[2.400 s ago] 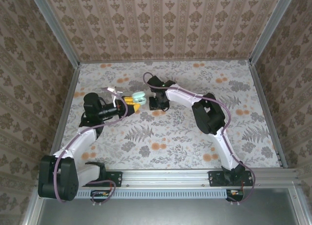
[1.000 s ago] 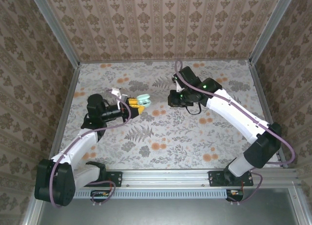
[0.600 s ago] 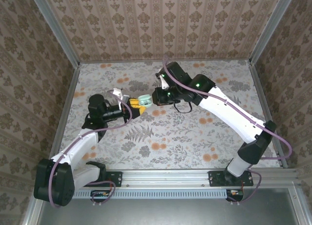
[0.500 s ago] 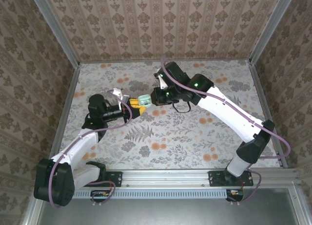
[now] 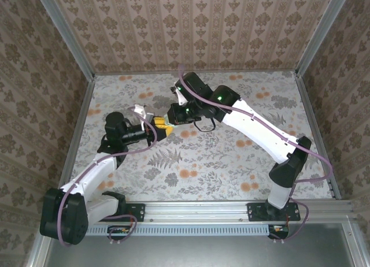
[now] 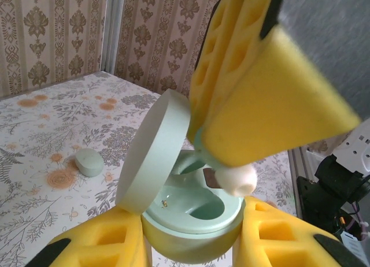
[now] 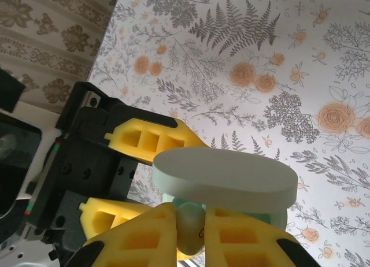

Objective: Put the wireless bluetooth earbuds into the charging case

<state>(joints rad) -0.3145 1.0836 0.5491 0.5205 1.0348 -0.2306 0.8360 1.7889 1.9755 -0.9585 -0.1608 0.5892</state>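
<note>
- Left arm stretched out well above the table (image 5: 202, 157), wrist level, left gripper (image 5: 161, 126) pointing right and clamped on the sides of the charging case (image 6: 193, 232).
- Right arm arched over from the right, right gripper (image 5: 173, 114) just above the case, yellow pads pinching an earbud (image 6: 231, 179).
- Case is pale mint and held off the table, with the lid (image 6: 153, 154) hinged up and tilted and the cavity open.
- Earbud tip sits at the case's opening.
- Second earbud (image 6: 88, 162) lies on the table, well apart.
</note>
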